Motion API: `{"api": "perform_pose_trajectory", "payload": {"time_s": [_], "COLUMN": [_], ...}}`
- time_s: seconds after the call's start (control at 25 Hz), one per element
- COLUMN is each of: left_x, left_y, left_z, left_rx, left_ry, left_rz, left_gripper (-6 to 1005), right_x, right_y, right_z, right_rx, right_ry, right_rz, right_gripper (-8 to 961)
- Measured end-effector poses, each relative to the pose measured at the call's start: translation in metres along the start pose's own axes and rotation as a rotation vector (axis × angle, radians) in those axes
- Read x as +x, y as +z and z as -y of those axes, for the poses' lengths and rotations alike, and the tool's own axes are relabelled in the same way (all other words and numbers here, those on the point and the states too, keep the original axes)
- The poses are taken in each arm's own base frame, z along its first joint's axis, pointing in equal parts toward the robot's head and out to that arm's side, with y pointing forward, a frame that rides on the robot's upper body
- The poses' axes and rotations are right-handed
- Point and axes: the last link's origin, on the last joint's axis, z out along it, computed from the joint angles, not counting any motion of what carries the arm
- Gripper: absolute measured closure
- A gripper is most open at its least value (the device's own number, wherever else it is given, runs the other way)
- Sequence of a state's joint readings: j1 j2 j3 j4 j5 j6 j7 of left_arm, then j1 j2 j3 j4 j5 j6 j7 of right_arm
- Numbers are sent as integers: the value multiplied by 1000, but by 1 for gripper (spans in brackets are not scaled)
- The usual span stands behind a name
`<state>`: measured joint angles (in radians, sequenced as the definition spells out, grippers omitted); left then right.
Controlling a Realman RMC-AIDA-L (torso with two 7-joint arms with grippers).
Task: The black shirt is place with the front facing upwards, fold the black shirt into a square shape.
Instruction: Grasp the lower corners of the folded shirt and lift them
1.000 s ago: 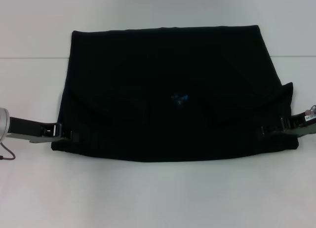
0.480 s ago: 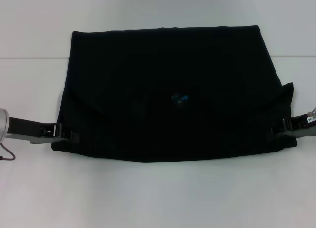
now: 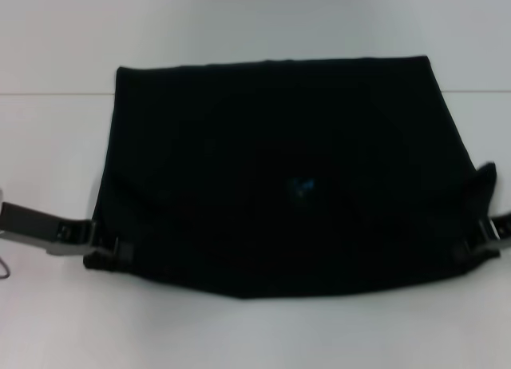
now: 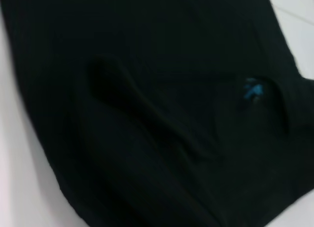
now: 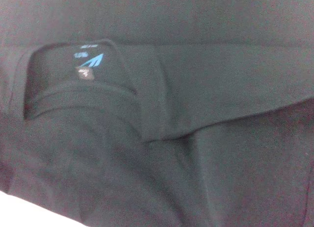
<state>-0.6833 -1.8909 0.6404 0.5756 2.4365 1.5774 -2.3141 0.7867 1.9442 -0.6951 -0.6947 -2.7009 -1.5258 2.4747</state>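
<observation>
Shirt: I see the black shirt point(image 3: 279, 169) spread across the middle of the white worktop point(image 3: 255, 337); matte soft cloth, already folded to a wide trapezoid, near hem sagging to a shallow point; blue neck label point(image 3: 301, 186) just right of centre.
Folds: overlapping flaps and soft ridges around the collar in both wrist views.
Left gripper point(image 3: 108, 245): at the shirt's near left corner, clenched on the cloth.
Right gripper point(image 3: 483, 237): at the near right corner, closing on a raised peak of fabric.
</observation>
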Motion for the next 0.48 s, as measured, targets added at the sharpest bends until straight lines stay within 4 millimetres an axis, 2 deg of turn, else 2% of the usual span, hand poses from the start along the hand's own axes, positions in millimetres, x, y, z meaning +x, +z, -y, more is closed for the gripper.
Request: {"api": "perform_pose_trajectory", "payload": {"time_s": [0.12, 0.28, 0.48], "left_x": [-13, -36, -55], "left_y": [-8, -15, -12], "left_z": [-10, -23, -31], "left_rx": [-72, -160, -217], "left_ry": [5, 23, 40], "left_rz": [106, 279, 408], "left_gripper": [950, 950, 951], "right_x": [19, 48, 74], "right_y": [-8, -12, -5], "right_z": [1, -2, -8], "right_rx": [-49, -140, -209], "right_ry": [-35, -107, -168], "right_rz": [-89, -216, -327], "right_gripper": [881, 893, 896]}}
